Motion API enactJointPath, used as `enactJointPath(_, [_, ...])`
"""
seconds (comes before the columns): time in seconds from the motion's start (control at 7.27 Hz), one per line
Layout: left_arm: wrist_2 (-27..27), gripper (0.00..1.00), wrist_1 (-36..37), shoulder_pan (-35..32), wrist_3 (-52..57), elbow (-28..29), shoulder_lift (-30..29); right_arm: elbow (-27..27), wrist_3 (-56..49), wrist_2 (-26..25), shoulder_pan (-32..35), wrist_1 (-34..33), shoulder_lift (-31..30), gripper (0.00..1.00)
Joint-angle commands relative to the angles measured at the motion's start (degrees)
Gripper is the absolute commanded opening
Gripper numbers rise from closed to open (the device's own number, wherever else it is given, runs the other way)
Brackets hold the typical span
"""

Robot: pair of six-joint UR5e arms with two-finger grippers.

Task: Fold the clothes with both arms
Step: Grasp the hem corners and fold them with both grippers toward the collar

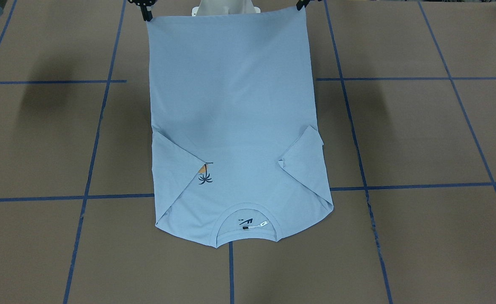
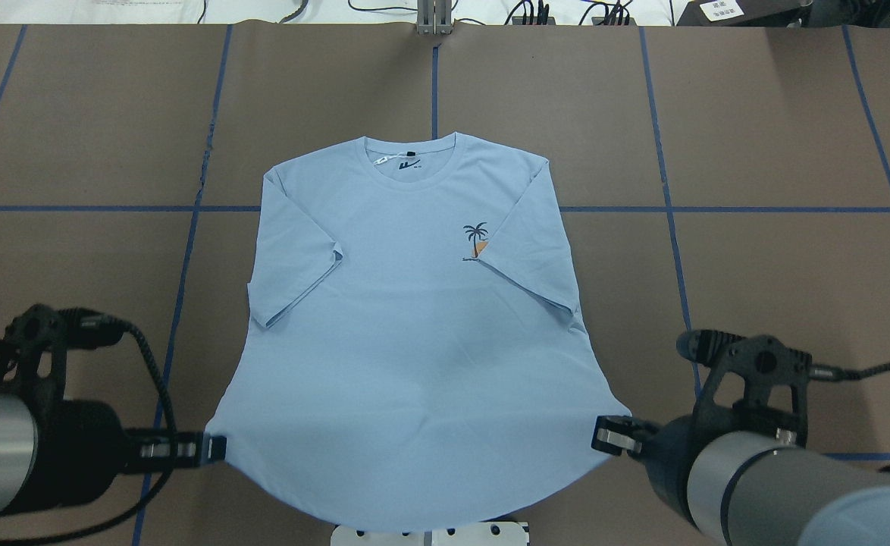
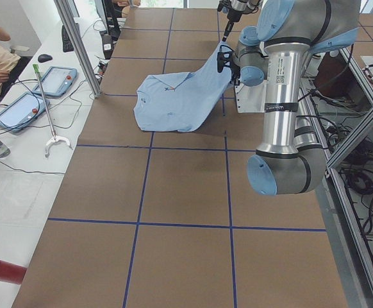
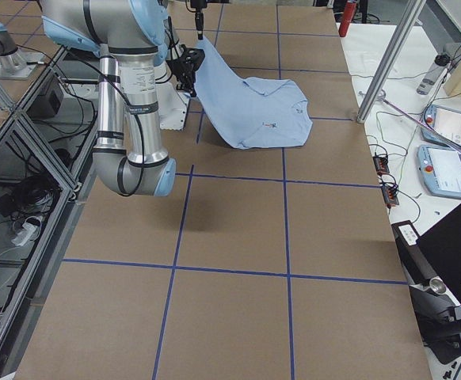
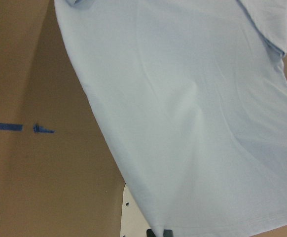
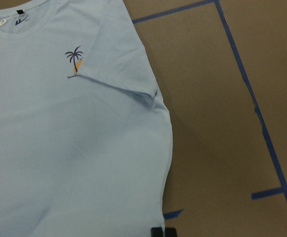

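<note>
The light blue T-shirt (image 2: 415, 341) lies face up with its collar (image 2: 408, 155) away from me and both sleeves folded inward; the right one partly covers the palm print (image 2: 477, 239). My left gripper (image 2: 214, 447) is shut on the left hem corner. My right gripper (image 2: 604, 436) is shut on the right hem corner. In the front-facing view, the hem of the shirt (image 1: 231, 105) stretches between the left gripper (image 1: 301, 5) and the right gripper (image 1: 146, 14). In the left exterior view the shirt (image 3: 174, 99) slopes up from the table, hem end raised, collar end on the table.
The white pedestal base (image 2: 430, 533) sits under the raised hem. Blue tape lines (image 2: 665, 208) grid the brown table. An operators' desk with tablets (image 3: 45, 83) and a metal pole (image 3: 77, 45) stand beyond the far edge. Cables (image 2: 566, 11) run along that edge.
</note>
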Motion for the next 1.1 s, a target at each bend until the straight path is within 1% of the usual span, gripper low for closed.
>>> enactJointPath(0.0, [-5.8,0.0,7.4,-13.6,12.7,7.4,-9.6,-6.6,-12.0,7.3,14.1,0.1,4.8,0.0])
enactJointPath(0.14, [-5.9,0.0,8.1,-16.9,15.1,13.2,-13.7,-11.5,-14.4,9.8,19.2,2.2,7.0,0.0])
enactJointPath(0.28, [-6.0,0.0,8.0,-21.0,19.7,18.4,-16.1,-17.9,-17.3,11.0,23.2,8.9,7.1,0.0])
enactJointPath(0.41, [-6.0,0.0,7.8,-24.5,23.7,22.7,-17.4,-25.2,-18.8,12.0,26.0,15.4,7.1,0.0])
enactJointPath(0.55, [-5.9,0.0,7.5,-26.4,26.0,27.6,-19.6,-32.1,-20.0,12.0,28.1,22.6,7.1,0.0])
enactJointPath(0.69, [-5.6,0.0,6.8,-26.6,26.0,33.5,-22.8,-38.5,-20.7,12.0,29.9,28.2,7.6,0.0])
enactJointPath(0.83, [-4.7,0.0,2.7,-26.5,25.9,39.6,-24.7,-43.4,-21.7,12.0,31.4,32.5,7.7,0.0])
enactJointPath(0.96, [-3.2,0.0,-4.3,-26.6,25.9,45.9,-24.8,-48.9,-22.1,11.9,32.2,34.4,10.5,0.0])
